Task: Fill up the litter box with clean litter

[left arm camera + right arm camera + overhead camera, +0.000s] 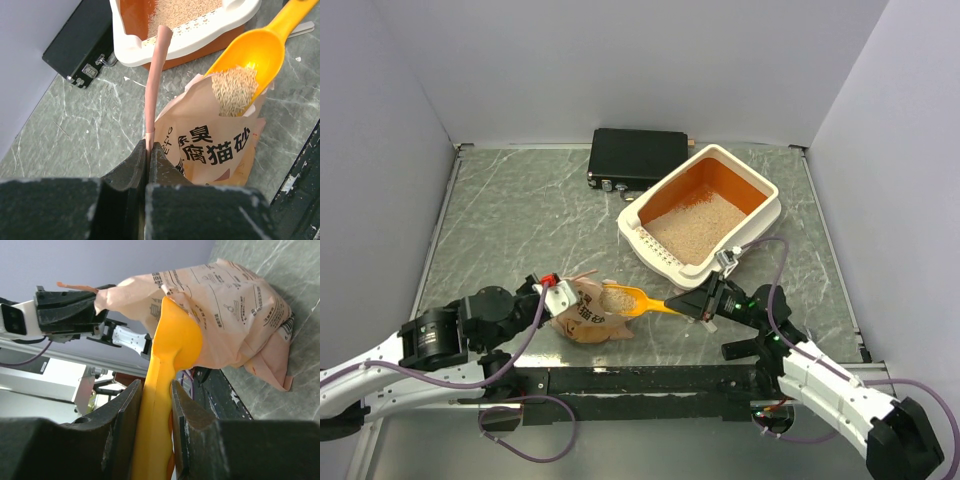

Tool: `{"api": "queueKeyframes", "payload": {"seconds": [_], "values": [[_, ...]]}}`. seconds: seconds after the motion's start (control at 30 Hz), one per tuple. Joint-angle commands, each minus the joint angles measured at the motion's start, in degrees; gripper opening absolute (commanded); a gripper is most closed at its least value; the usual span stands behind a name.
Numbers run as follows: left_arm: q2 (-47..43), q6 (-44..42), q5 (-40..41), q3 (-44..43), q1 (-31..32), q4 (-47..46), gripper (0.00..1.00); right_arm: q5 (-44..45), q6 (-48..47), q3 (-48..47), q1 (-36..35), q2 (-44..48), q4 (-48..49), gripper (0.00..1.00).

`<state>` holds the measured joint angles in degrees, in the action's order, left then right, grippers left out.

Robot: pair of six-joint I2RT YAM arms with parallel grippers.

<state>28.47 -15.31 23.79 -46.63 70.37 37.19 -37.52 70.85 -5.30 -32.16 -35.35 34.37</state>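
The scoop (pixel 260 47) is smooth, glossy plastic; the bag (pixel 210 145) is crumpled matt paper; the litter (pixel 698 222) looks grainy; the tabletop (pixel 520 230) looks like polished, veined stone.

A grey-green marbled table (pixel 520 230) sits enclosed by plain pale lavender-grey walls (pixel 620 60) at back and both sides, evenly lit; a black strip (pixel 620 381) edges its near side.

The cream litter box (pixel 658 247), orange inside, sits just right of centre. Tan clean litter (pixel 698 222) covers its floor.
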Motion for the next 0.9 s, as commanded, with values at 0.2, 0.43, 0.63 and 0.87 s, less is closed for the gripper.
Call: {"api": "queueKeyframes", "payload": {"seconds": [0.2,0.43,0.63,0.87], "values": [[-3.95,0.28,0.64,0.31,0.12,-8.09,0.01,3.23,4.29,2.31,2.63,10.83,-7.47,0.00],[-2.98,-0.60,1.43,0.75,0.12,-8.62,0.01,7.72,9.12,4.68,2.46,11.54,-7.49,0.00],[-2.80,-0.60,1.87,1.28,0.03,-8.36,0.01,6.94,13.17,4.69,2.46,6.18,-2.47,0.00],[-3.77,-0.42,2.22,1.89,0.12,-8.63,0.01,4.91,15.72,3.19,2.54,8.19,-6.22,0.00]]}}
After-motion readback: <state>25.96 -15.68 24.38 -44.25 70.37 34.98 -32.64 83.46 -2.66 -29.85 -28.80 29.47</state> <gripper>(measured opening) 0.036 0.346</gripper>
